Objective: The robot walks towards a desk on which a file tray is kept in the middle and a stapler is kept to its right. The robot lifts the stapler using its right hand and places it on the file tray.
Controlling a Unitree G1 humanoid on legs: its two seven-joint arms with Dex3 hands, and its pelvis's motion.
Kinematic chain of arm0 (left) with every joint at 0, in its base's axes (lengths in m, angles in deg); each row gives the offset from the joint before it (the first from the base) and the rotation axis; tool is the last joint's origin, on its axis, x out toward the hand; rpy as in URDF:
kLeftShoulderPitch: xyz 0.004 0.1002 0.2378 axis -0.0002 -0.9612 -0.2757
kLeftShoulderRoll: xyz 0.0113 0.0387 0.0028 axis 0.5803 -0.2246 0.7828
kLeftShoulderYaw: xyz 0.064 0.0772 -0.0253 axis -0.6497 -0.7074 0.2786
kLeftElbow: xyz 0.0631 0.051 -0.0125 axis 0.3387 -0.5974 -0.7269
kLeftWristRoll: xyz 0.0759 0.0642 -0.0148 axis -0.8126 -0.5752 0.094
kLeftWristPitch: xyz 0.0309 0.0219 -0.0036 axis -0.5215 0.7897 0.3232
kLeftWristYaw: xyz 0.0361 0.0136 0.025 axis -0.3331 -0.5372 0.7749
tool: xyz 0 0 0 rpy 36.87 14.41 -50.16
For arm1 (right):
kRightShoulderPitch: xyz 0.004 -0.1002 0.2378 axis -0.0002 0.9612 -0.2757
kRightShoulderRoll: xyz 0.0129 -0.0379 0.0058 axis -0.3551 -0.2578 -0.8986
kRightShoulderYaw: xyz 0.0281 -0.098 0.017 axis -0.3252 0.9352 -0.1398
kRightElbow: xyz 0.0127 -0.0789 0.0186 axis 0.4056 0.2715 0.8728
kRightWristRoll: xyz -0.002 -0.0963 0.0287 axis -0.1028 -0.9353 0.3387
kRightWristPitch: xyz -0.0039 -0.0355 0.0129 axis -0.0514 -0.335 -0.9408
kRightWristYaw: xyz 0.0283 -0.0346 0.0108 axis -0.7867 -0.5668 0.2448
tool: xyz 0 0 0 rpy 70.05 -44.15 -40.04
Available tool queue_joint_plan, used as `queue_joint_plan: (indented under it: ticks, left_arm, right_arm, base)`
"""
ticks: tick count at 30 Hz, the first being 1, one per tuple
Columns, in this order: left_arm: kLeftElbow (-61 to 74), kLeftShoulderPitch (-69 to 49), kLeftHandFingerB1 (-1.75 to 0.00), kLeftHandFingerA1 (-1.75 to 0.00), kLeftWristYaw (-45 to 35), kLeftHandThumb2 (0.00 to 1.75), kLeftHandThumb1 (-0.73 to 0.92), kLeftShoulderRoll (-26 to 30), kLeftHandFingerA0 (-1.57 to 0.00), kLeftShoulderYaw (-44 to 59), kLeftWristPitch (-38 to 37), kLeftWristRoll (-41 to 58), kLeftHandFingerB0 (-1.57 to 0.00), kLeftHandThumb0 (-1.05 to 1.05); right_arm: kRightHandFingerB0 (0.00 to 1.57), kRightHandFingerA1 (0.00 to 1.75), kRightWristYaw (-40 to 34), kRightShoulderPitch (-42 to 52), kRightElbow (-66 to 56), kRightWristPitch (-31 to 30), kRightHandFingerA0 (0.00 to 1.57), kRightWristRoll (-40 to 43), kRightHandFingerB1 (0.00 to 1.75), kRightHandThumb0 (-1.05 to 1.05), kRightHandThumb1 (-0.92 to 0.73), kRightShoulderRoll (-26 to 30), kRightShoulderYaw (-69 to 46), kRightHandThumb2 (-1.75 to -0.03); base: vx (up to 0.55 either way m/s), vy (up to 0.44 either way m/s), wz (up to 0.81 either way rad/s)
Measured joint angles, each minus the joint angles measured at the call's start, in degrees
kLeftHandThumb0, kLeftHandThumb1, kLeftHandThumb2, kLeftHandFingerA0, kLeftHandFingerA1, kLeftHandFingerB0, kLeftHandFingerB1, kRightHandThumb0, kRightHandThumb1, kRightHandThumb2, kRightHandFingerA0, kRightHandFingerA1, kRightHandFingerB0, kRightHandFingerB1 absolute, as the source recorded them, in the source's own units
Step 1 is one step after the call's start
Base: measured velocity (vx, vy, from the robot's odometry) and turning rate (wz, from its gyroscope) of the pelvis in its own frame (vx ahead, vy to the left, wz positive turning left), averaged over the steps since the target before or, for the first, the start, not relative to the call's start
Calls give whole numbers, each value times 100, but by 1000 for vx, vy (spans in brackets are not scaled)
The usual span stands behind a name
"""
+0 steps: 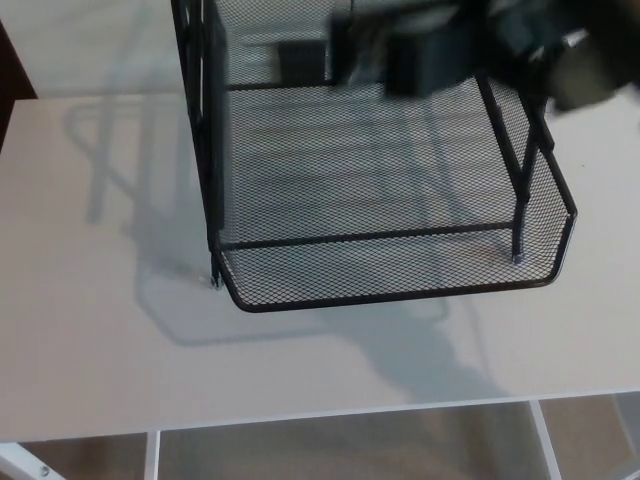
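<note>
White desk point(90, 340), front edge nearest. Black mesh file tray point(400, 272), centre, tiered. Top right: right hand point(570, 50), motion-blurred; open or closed cannot be told. Dark blurred block beside it, probably the stapler point(430, 60), above the upper tier. Risk: release too near the rim; stapler slides off.

I have just one camera, on the head, looking steeply down over the bench point(90, 340) from its near side. It sits close: the wire tray point(400, 297) fills the upper middle, cut off at the top. The bench's front edge runs along the bottom, with floor point(340, 445) below.
</note>
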Motion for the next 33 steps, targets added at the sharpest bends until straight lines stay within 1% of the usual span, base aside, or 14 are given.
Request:
queue_joint_plan:
  ticks: [1,9,11,12,14,16,18,19,22,23,26,29,30,33]
  left_arm:
    - [32,-19,-47,-56,0,97,74,0,-31,-5,1,0,-17,-61]
    - [131,-64,-47,-56,4,96,74,-3,-31,-40,24,1,-16,-60]
    - [111,-44,-47,-56,4,96,74,-4,-32,-66,23,1,-17,-60]
    - [72,-20,-47,-55,5,96,74,-4,-31,-80,23,0,-17,-60]
    - [46,-14,-47,-55,6,96,74,-4,-30,-89,24,1,-17,-60]
    - [47,-35,-48,-56,5,97,75,-4,-31,-100,24,0,-17,-60]
    - [83,-81,-48,-56,5,97,75,-4,-31,-123,24,-2,-18,-60]
    - [93,-102,-47,-55,5,96,75,-4,-31,-129,24,-2,-17,-59]
    - [55,-108,-48,-56,5,96,74,-4,-32,-141,24,-1,-17,-60]
    - [46,-99,-48,-57,5,97,74,-4,-33,-145,23,-1,-17,-60]
    - [73,-96,-47,-56,5,96,74,-4,-31,-146,24,2,-16,-59]
    - [126,-85,-48,-56,5,97,75,-4,-32,-146,24,2,-17,-59]
    - [147,-89,-38,-49,5,67,89,-4,-38,-147,24,2,-21,-55]
    - [204,-114,-38,-50,5,66,87,-4,-39,-147,24,3,-22,-57]
  right_arm:
    - [80,170,101,11,143,-9,91,-15,150,-13,-52,-72,150,-105]
    - [78,175,450,129,1118,62,91,-145,157,-14,-52,-315,750,-104]
    - [78,175,412,53,1346,138,89,-222,155,-14,-57,-355,838,-94]
    - [69,171,393,-1,1479,170,102,-278,144,-10,-58,-369,883,-85]
    - [78,175,404,-89,1615,186,85,-339,142,-17,-60,-380,941,-71]
    - [88,162,491,-156,1648,179,90,-413,66,-22,-66,-380,992,-75]
    - [73,156,590,-201,1612,144,85,-433,52,-31,-69,-385,998,-67]
    - [41,82,643,-219,1594,120,74,-436,35,-44,-68,-385,999,-60]
    - [8,42,863,-231,1465,13,13,-468,23,-56,-66,-382,1006,-62]
    - [0,34,939,-232,1420,-25,0,-477,21,-68,-45,-382,1006,-84]
    - [0,11,1199,-236,1198,-210,0,-500,4,-86,-48,-386,1002,-80]
    - [0,9,1434,-238,926,-391,0,-494,0,-90,-48,-422,968,-76]
    - [0,10,1511,-241,805,-456,0,-486,0,-91,-49,-444,935,-79]
    - [0,13,1742,-282,472,-645,0,-476,0,-96,-54,-506,838,-86]
  base:
    - [0,0,0]
    - [0,0,0]
    - [0,0,0]
    - [0,0,0]
    - [0,0,0]
    - [0,0,0]
    - [0,0,0]
    - [0,0,0]
    - [0,0,0]
    - [0,0,0]
    - [0,0,0]
    - [0,0,0]
    - [0,0,0]
    - [0,0,0]
